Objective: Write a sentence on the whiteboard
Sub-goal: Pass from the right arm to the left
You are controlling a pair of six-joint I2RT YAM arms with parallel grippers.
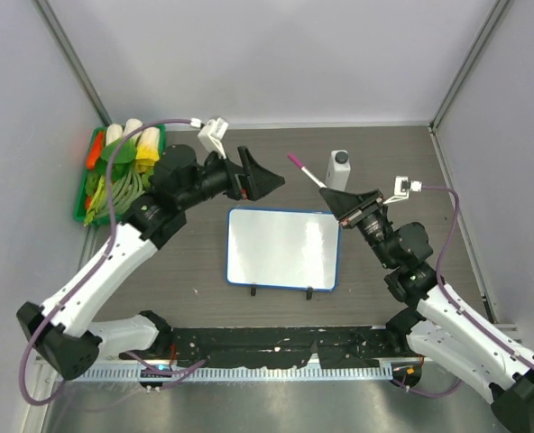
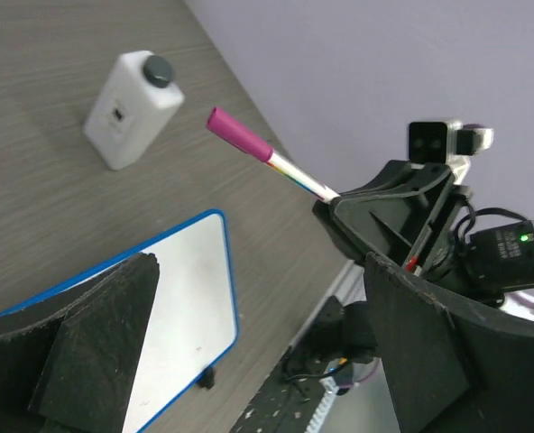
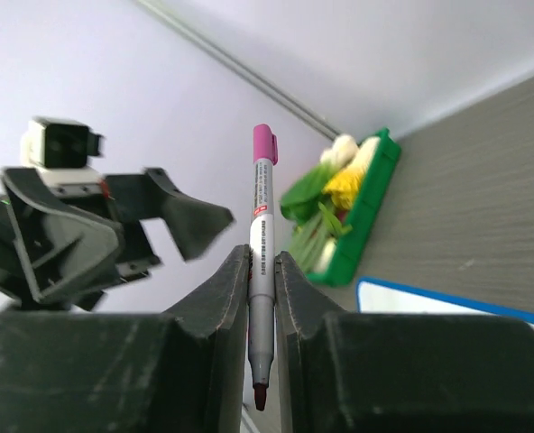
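The whiteboard (image 1: 283, 248) lies flat at mid-table, a white face with a thin blue rim; no sentence shows on it. Its corner appears in the left wrist view (image 2: 181, 298) and the right wrist view (image 3: 447, 302). My right gripper (image 1: 344, 203) (image 3: 262, 271) hovers over the board's far right corner, shut on a grey marker (image 1: 308, 171) (image 2: 267, 155) (image 3: 263, 198). The marker's pink end points up and away, and its bare dark tip (image 3: 261, 394) sits below the fingers. My left gripper (image 1: 260, 176) (image 2: 249, 352) is open and holds nothing, above the table just beyond the board's far left corner.
A white bottle with a grey cap (image 1: 340, 168) (image 2: 133, 108) stands behind the board, close to the marker's pink end. A green tray of toy vegetables (image 1: 123, 167) (image 3: 348, 203) sits at the far left. Grey walls close in the table on three sides.
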